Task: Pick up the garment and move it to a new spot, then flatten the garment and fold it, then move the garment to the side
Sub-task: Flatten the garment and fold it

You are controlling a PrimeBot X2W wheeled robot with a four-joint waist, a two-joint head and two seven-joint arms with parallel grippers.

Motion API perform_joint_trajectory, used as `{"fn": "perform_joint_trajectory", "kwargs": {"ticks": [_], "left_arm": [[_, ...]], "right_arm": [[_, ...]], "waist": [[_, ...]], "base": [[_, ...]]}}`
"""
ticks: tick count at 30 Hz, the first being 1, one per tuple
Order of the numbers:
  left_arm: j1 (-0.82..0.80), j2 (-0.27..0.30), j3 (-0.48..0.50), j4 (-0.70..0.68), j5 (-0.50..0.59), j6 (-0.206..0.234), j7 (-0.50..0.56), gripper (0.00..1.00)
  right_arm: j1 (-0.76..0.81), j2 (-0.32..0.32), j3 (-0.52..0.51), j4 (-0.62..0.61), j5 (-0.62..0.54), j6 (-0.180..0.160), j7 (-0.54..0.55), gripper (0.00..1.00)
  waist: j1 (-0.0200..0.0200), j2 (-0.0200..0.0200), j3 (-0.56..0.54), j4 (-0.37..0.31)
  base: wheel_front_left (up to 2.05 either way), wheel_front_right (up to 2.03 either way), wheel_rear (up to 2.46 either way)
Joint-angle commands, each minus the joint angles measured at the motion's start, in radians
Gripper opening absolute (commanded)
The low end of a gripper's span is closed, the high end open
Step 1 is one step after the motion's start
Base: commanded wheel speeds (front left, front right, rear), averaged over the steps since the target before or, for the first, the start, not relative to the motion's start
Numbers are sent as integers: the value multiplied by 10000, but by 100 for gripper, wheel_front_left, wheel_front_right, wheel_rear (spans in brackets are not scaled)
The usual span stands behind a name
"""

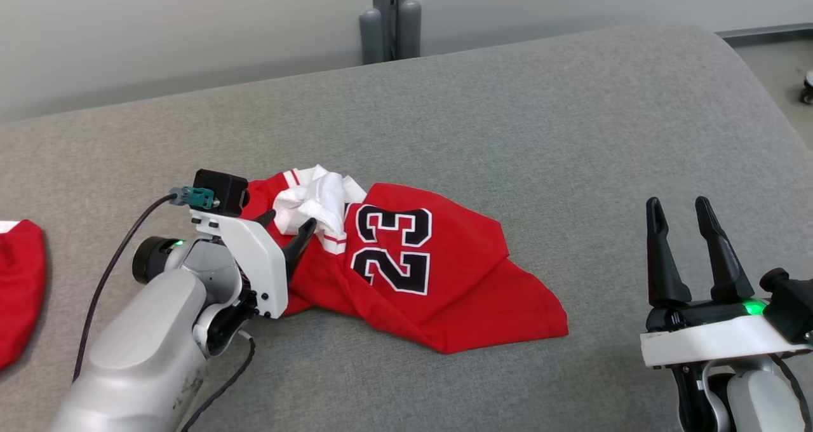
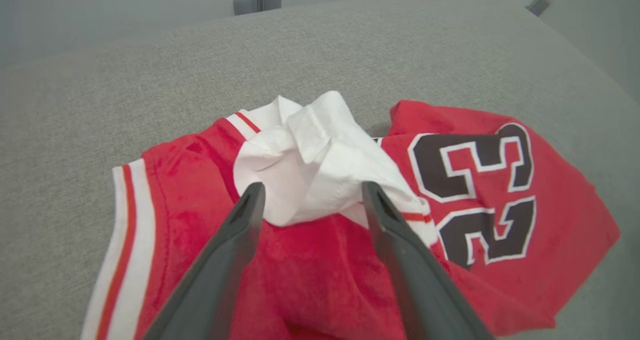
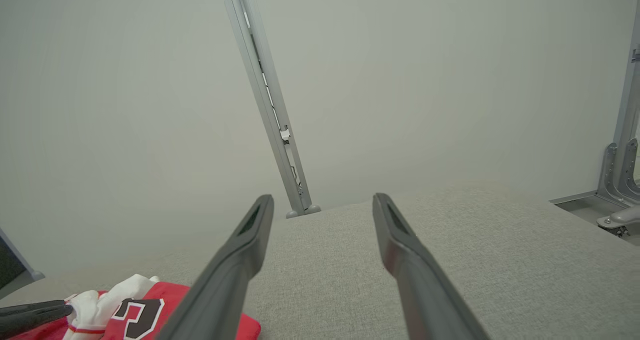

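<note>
The garment (image 1: pixel 438 273) is a red jersey with a black "23" and white trim, lying crumpled on the grey padded surface (image 1: pixel 540 121). Its white inner fabric (image 2: pixel 310 165) bunches up near the collar end. My left gripper (image 1: pixel 287 223) hovers open at that white bunch, one finger on each side of it, holding nothing. In the left wrist view the left gripper (image 2: pixel 312 192) frames the white fabric. My right gripper (image 1: pixel 679 206) stands open at the lower right, well clear of the jersey. The right wrist view catches the jersey (image 3: pixel 145 312) at its lower left.
Another red cloth (image 1: pixel 19 286) lies at the left edge of the surface. A grey post with two rounded feet (image 1: pixel 390 22) stands behind the far edge. Floor and a caster (image 1: pixel 806 89) show at the far right.
</note>
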Motion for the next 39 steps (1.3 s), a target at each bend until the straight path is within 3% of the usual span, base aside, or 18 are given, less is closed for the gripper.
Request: {"fn": "perform_joint_trajectory", "kwargs": {"ticks": [1, 10, 21, 26, 39], "left_arm": [[-273, 48, -30, 179, 75, -155, -53, 100], [-594, -64, -278, 465, -428, -673, 374, 99], [-1215, 27, -426, 713, -704, -775, 233, 100], [-1736, 144, -330, 1578, -531, -540, 79, 100], [-2596, -139, -1611, 3770, 406, -758, 197, 98]], "right_arm": [[-78, -48, -32, -26, -64, 1, -45, 100], [-83, -48, -46, 26, -35, 1, -45, 100], [-166, -48, 44, 52, -64, 1, -45, 100], [-234, -48, 142, 65, -91, 1, -45, 100], [-478, -47, 278, 3, -35, 1, -45, 100]], "waist": [[0, 0, 84, -139], [0, 0, 136, -373], [0, 0, 178, -350], [0, 0, 302, -453], [0, 0, 805, -955]], "base": [[0, 0, 0], [0, 0, 0], [0, 0, 0], [0, 0, 0], [0, 0, 0]]}}
